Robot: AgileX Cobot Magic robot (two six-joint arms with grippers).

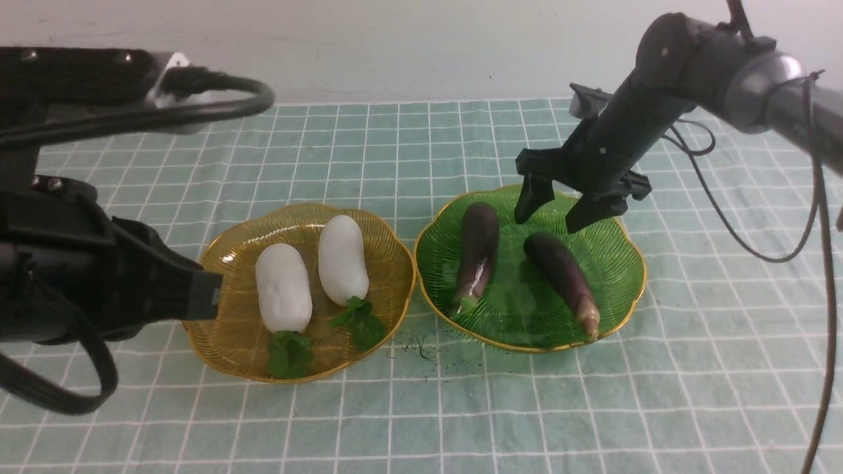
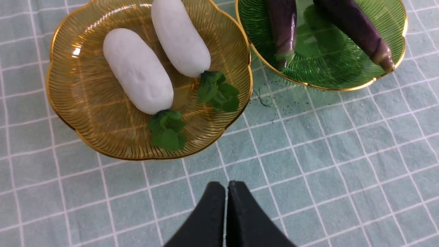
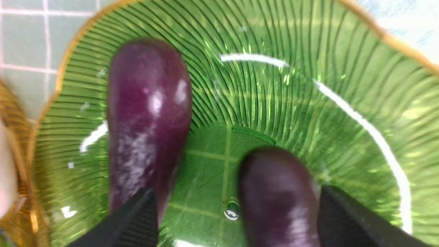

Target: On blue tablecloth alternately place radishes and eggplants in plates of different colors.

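Note:
On the blue tablecloth (image 1: pixel 421 408) stand two plates. The amber plate (image 1: pixel 224 342) holds two white radishes (image 1: pixel 283 288) (image 1: pixel 342 259), green tufts toward me. The green plate (image 1: pixel 619 276) holds two purple eggplants (image 1: pixel 477 255) (image 1: pixel 563 273). My right gripper (image 1: pixel 553 217) hangs open just above the far end of the right eggplant. In the right wrist view, that eggplant (image 3: pixel 277 192) lies between the spread fingers of the gripper (image 3: pixel 236 190), with the other eggplant (image 3: pixel 149 113) beside it. My left gripper (image 2: pixel 226 185) is shut and empty over bare cloth, near the amber plate (image 2: pixel 68 103).
Dark specks (image 1: pixel 418 345) mark the cloth in front of the gap between the plates. The right arm's cable (image 1: pixel 757 243) loops down at the right. The cloth's far edge meets a pale wall (image 1: pixel 421 46).

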